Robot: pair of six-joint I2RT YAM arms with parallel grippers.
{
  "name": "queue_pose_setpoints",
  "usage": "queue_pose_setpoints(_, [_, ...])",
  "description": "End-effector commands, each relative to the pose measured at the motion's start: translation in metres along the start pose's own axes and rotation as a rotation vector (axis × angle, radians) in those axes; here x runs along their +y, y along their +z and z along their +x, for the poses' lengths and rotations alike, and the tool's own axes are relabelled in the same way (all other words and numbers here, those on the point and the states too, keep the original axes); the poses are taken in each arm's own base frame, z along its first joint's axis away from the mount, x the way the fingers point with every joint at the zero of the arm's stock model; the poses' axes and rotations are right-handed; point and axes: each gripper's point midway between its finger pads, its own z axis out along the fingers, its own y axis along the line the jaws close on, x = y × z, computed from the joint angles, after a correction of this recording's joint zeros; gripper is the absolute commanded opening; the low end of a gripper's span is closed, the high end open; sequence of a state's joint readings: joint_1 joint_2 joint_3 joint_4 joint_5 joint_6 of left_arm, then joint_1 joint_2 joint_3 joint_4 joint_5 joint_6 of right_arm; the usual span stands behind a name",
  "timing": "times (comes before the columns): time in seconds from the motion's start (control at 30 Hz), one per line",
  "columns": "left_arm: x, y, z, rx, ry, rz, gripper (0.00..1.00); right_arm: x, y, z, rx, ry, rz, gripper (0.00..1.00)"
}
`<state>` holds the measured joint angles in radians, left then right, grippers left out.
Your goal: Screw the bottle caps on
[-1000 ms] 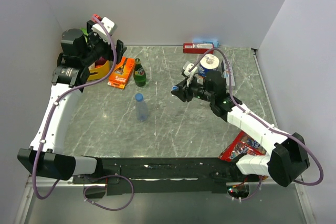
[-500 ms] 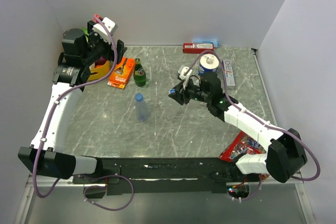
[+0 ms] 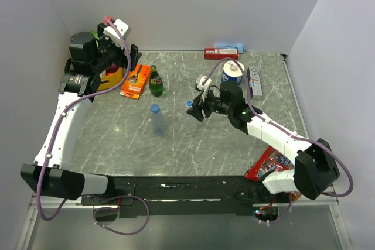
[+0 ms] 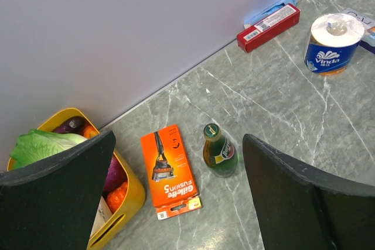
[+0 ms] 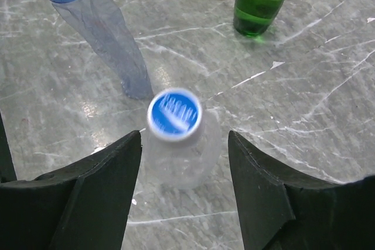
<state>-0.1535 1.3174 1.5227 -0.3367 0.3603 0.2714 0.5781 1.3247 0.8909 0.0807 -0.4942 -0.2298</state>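
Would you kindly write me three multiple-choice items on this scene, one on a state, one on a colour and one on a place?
1. How is the left gripper?
A) open, empty
B) shut, empty
C) shut on something

2. What colour is the cap on the clear bottle between the right gripper's fingers?
A) red
B) blue
C) black

3. Where is the green bottle?
A) between the right gripper's fingers
B) between the left gripper's fingers
C) beside the orange pack

Answers:
1 A, its fingers stand wide apart with nothing between them.
2 B, the wrist view looks down on a blue top.
3 C, it stands upright just right of the pack.
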Motion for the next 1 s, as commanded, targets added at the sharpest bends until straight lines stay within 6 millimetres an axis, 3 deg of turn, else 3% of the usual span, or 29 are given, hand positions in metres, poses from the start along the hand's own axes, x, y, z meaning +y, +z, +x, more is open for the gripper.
queue_pose_setpoints(0.0, [0.005, -0.004, -0.017, -0.056, 0.014, -0.015, 0.96, -0.003, 0.001, -0.021, -0.041, -0.033, 0.007, 0.68])
queue_pose_setpoints(0.3, [0.004, -0.003, -0.014, -0.052, 0.009, -0.017, 0.96, -0.005, 0.002, -0.020, -0.026, -0.029, 0.012, 0.72])
queue_pose_setpoints(0.37, [0.005, -0.003, -0.014, -0.050, 0.006, -0.021, 0.96, -0.006, 0.001, -0.023, -0.021, -0.030, 0.017, 0.99])
queue_pose_setpoints(0.4, [0.006, -0.003, -0.015, -0.054, 0.005, -0.025, 0.96, -0.007, -0.001, -0.024, -0.016, -0.039, 0.026, 1.00])
queue_pose_setpoints(0.5, [0.006, -0.002, -0.015, -0.061, -0.001, -0.029, 0.96, -0.004, -0.014, -0.029, -0.010, -0.073, 0.029, 1.00])
queue_pose_setpoints(0.6, [0.004, 0.001, -0.010, -0.071, -0.015, -0.026, 0.96, 0.012, -0.041, -0.044, -0.026, -0.122, -0.006, 0.99])
queue_pose_setpoints(0.63, [0.004, 0.002, -0.010, -0.076, -0.019, -0.026, 0.96, 0.019, -0.049, -0.038, 0.009, -0.112, -0.032, 1.00])
queue_pose_setpoints(0.7, [0.002, 0.003, -0.007, -0.080, -0.038, -0.021, 0.96, 0.026, -0.068, -0.053, 0.000, -0.122, -0.023, 1.00])
queue_pose_setpoints(0.83, [0.000, 0.003, -0.003, -0.102, -0.071, -0.030, 0.96, 0.013, -0.095, -0.069, 0.009, -0.045, 0.124, 0.99])
queue_pose_setpoints(0.93, [0.000, -0.002, 0.004, -0.102, -0.110, -0.065, 0.96, -0.009, -0.111, -0.089, 0.013, -0.014, 0.273, 1.00])
queue_pose_setpoints(0.97, [0.001, -0.007, -0.001, -0.125, -0.111, -0.077, 0.96, -0.014, -0.117, -0.104, 0.002, -0.015, 0.303, 1.00])
